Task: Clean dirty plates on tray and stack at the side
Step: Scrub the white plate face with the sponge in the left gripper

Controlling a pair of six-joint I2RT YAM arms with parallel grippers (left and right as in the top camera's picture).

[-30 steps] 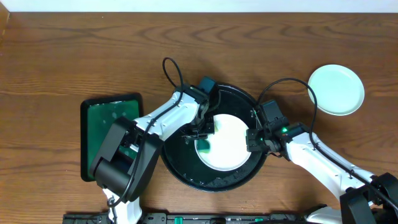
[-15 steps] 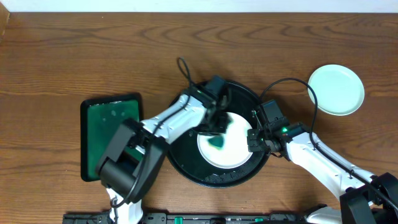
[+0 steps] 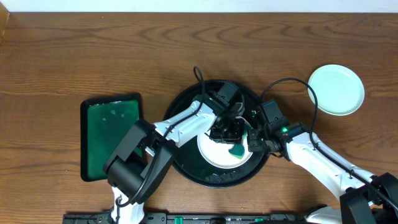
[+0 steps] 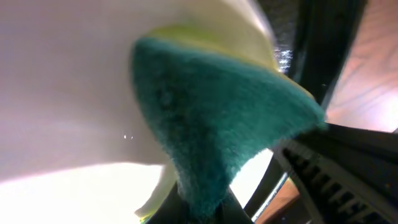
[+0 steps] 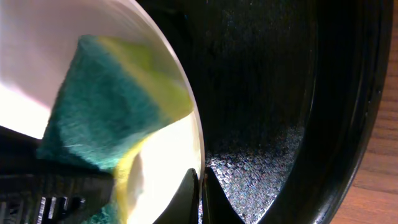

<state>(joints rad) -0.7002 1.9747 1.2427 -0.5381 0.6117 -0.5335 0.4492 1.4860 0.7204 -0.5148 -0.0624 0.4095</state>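
Note:
A white plate [image 3: 214,151] lies in the round black tray [image 3: 186,168]. My left gripper [image 3: 231,142] is shut on a green-and-yellow sponge [image 3: 237,150] pressed on the plate's right part; the sponge fills the left wrist view [image 4: 211,118] over the plate [image 4: 56,93]. My right gripper [image 3: 253,142] is shut on the plate's right rim; in the right wrist view its fingertips [image 5: 200,190] pinch the plate edge [image 5: 180,99], with the sponge [image 5: 99,112] beside them and the tray [image 5: 261,93] beneath. A mint-green plate [image 3: 336,89] sits on the table at the far right.
A dark green rectangular sponge tray [image 3: 112,134] lies on the wooden table left of the black tray. Cables loop above both arms near the tray's far rim.
My left gripper has swept the sponge across the plate from its left side to its right side, close to the right gripper. The right gripper has kept its hold on the rim.

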